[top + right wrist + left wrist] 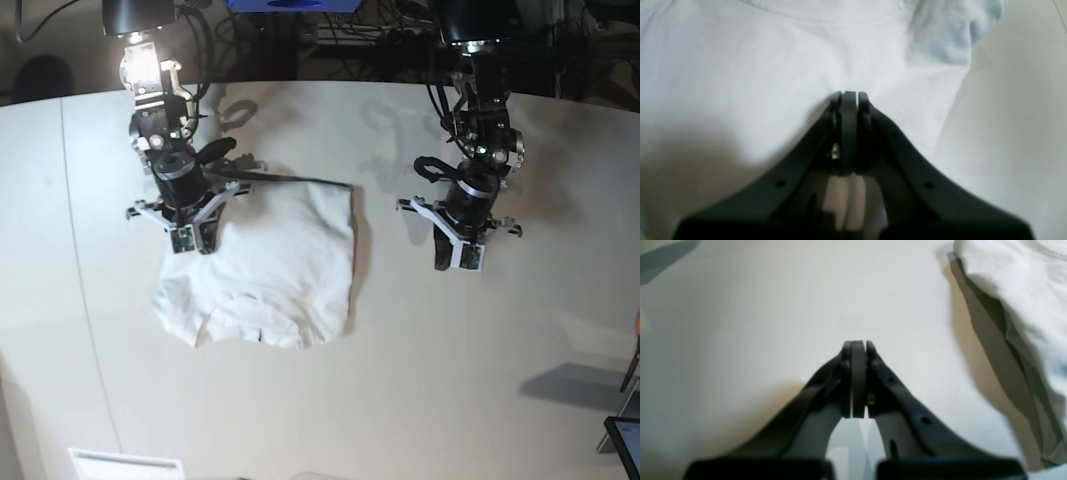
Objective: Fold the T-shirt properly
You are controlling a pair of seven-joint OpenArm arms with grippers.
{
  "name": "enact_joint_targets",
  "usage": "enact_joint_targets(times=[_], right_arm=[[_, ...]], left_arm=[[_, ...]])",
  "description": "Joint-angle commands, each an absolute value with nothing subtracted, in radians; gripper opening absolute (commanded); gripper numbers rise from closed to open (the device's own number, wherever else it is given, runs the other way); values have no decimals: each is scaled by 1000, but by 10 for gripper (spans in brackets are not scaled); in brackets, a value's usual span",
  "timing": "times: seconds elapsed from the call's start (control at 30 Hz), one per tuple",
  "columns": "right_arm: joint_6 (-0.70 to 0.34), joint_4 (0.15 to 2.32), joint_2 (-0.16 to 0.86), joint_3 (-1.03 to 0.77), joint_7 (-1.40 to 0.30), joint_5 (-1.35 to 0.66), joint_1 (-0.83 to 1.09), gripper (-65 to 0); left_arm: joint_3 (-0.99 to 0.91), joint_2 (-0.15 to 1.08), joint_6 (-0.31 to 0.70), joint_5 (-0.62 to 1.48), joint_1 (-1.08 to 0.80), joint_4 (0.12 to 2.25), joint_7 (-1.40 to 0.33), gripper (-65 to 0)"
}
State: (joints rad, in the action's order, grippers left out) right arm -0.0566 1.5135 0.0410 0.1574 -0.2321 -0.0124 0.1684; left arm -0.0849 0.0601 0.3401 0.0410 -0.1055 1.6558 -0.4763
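The white T-shirt lies partly folded on the white table, its neck opening toward the far side. My right gripper is over the shirt's near right part. In the right wrist view this gripper is shut, with its tips some way above the fabric and no cloth visible between the pads; the collar seam lies beyond it. My left gripper hangs over bare table left of the shirt. Its wrist view shows it shut and empty, with the shirt's raised edge off to the right.
Cables and equipment line the table's near edge. A dark object sits at the far left corner, and a white sheet lies at the far right edge.
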Motion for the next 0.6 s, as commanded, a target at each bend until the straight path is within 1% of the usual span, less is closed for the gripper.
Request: enact_joint_targets(times=[0.0, 0.1, 0.33, 0.5, 0.57], right_arm=[[-71, 1549, 42, 136, -219, -15, 162, -633], [-81, 1601, 41, 91, -209, -15, 165, -633], [-143, 1702, 42, 58, -2, -15, 255, -633], [-143, 1679, 44, 58, 317, -15, 371, -631], [-145, 1659, 77, 58, 453, -15, 417, -631]], left_arm=[[-84, 61, 335, 47, -94, 1678, -443, -650], [-82, 58, 337, 47, -111, 1689, -424, -650], [-79, 65, 338, 47, -199, 1685, -147, -650], [-33, 124, 392, 39, -295, 1690, 18, -650], [-24, 145, 394, 39, -340, 1693, 74, -650]])
